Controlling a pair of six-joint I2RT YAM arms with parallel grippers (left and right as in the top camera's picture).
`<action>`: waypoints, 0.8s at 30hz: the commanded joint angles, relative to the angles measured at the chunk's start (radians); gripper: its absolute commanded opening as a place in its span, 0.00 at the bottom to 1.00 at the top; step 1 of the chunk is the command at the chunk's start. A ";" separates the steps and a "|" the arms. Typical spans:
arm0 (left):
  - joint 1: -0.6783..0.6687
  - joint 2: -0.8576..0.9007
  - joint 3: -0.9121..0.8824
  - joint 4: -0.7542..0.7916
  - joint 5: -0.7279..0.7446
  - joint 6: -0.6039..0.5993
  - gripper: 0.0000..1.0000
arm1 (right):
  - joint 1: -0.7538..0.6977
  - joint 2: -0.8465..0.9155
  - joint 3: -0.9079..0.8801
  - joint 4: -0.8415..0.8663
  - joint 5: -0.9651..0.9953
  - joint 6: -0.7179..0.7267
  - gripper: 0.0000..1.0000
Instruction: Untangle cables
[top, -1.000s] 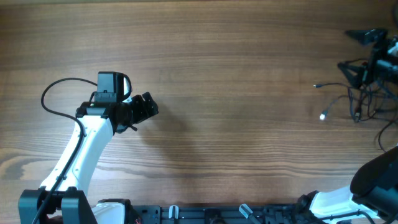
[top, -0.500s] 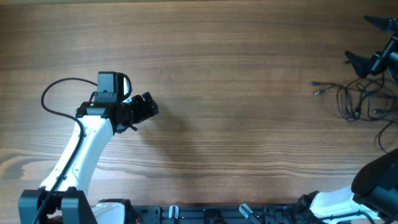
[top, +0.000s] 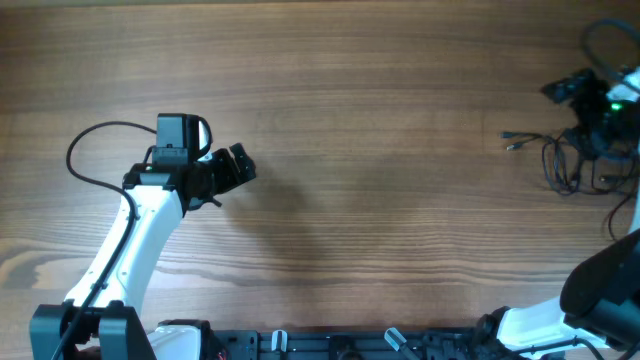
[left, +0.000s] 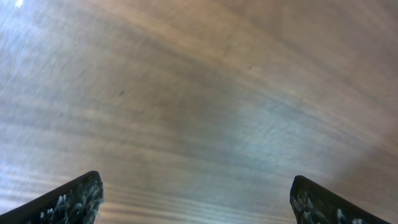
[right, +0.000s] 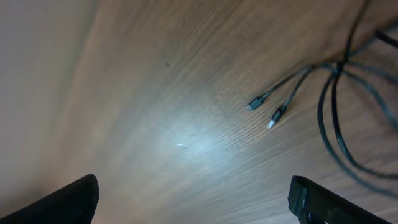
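Wood table (top: 380, 110), cables (top: 572, 168) tangled overhead, plugs (right: 256, 104) clearer at right wrist, left gripper (left: 196, 199) and right gripper (right: 193, 199) spread

View full of brown wooden counter (left: 199, 93), grain lines slanting. Soft shiny patch (left: 283, 124) near middle. left end effector (left: 196, 208) spread wide: two black fingers (left: 68, 202) poke in at bottom corners, only wood between.

Cables (top: 575, 165) are piled by the table's (top: 400, 220) right edge, with their plugs (top: 510, 141) poking out left. Right gripper (top: 590, 98) hangs just behind the pile, and left gripper (top: 242, 166) is way over on the left half.
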 joint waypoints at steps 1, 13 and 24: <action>-0.071 -0.012 0.008 0.072 -0.002 0.003 0.98 | 0.133 0.013 0.001 0.030 0.121 -0.202 1.00; -0.326 -0.012 0.008 0.061 -0.416 0.076 1.00 | 0.517 0.013 0.001 -0.051 0.406 -0.254 1.00; -0.234 -0.099 0.008 -0.248 -0.273 -0.029 1.00 | 0.561 -0.027 -0.018 -0.147 0.325 -0.196 0.89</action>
